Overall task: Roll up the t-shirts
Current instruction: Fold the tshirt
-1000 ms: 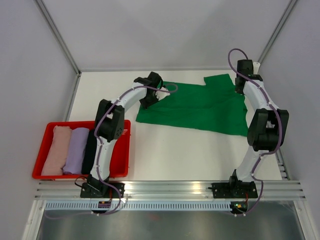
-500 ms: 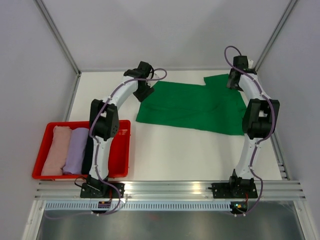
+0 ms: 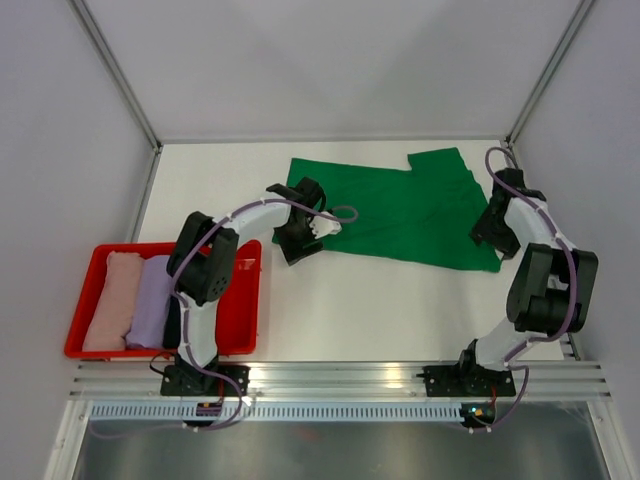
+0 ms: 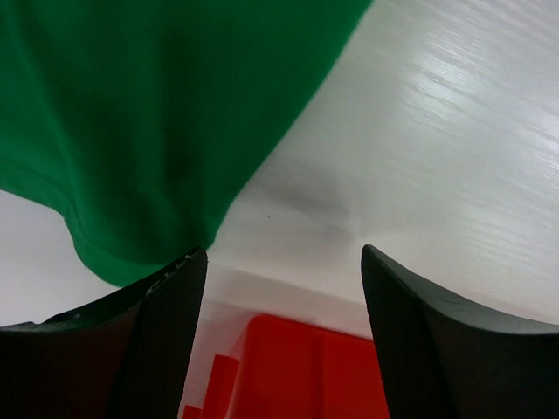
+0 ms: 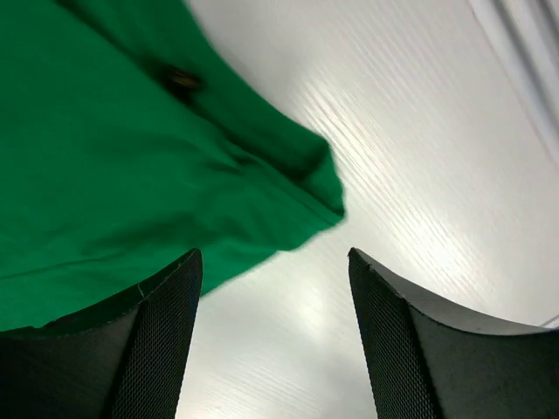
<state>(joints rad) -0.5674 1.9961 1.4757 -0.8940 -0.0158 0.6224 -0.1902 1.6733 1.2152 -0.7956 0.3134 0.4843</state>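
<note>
A bright green t-shirt (image 3: 400, 210) lies spread flat at the back middle of the white table. My left gripper (image 3: 292, 248) hangs open just off the shirt's near-left corner (image 4: 131, 131), with nothing between its fingers (image 4: 166, 332). My right gripper (image 3: 487, 232) is open too, over the near-right corner (image 5: 131, 157), its jaws empty above bare table. Pale pink (image 3: 108, 300), lavender (image 3: 150, 300) and black (image 3: 178, 318) t-shirts lie rolled side by side in the tray.
The shallow red tray (image 3: 245, 300) sits at the near left beside the left arm's base, and its rim (image 4: 306, 367) shows between the left fingers. Grey walls with metal posts close the table in on three sides.
Both grippers moved from the green shirt's far side to its near corners and opened. The shirt's left part now lies spread further out.
</note>
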